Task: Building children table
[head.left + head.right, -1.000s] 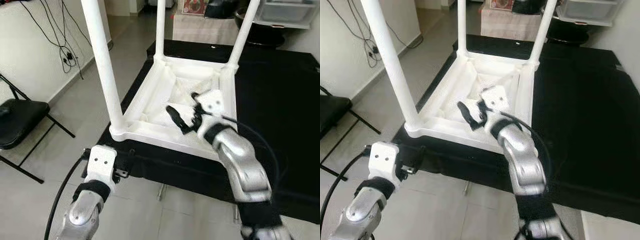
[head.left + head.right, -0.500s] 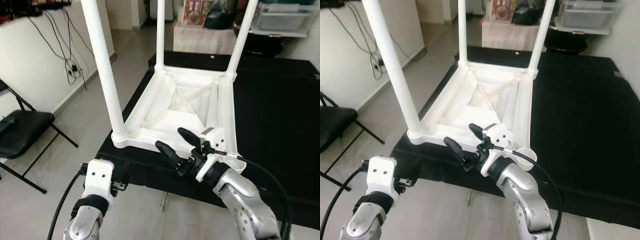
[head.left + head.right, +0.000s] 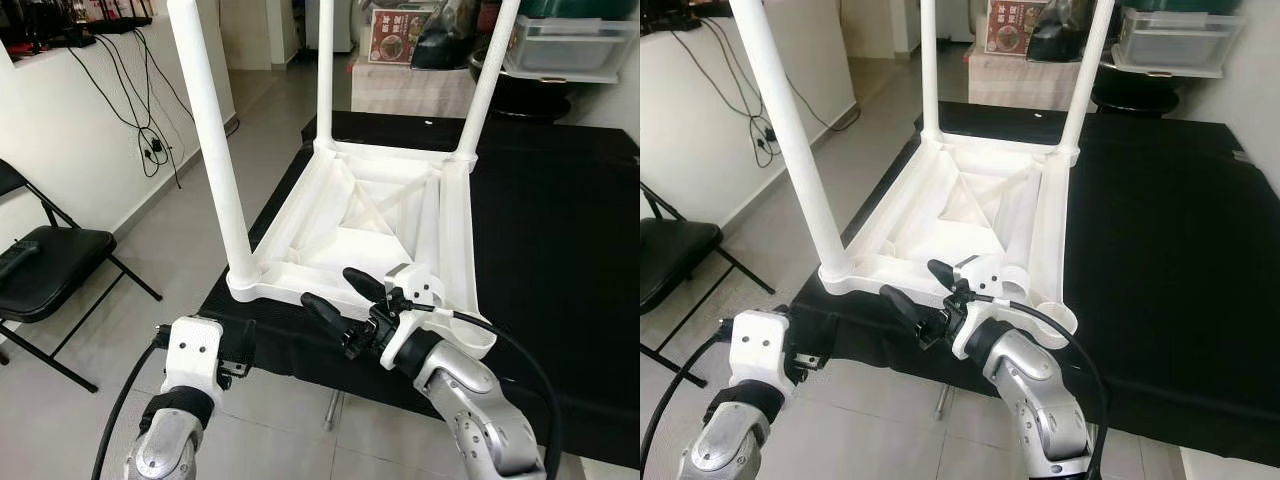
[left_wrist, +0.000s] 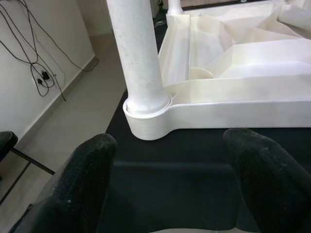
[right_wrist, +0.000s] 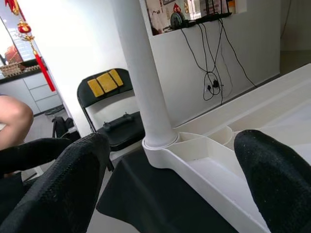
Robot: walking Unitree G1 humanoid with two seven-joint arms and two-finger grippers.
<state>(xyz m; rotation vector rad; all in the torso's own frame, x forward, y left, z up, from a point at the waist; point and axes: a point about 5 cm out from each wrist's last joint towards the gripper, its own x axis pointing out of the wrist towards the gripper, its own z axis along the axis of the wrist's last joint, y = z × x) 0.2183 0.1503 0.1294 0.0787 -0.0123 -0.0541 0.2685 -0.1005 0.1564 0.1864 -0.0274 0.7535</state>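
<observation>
white plastic children table [image 3: 360, 215] lies upside down on black cloth surface [image 3: 560, 250], three round legs up. right gripper [image 3: 340, 298] spread, empty, just before its near rim; left gripper [image 4: 170, 179] spread, below near-left corner.

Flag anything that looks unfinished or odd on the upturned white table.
The white children's table lies upside down on the black surface with three legs fitted; its near right corner socket stands empty, beside the open right end effector.
</observation>
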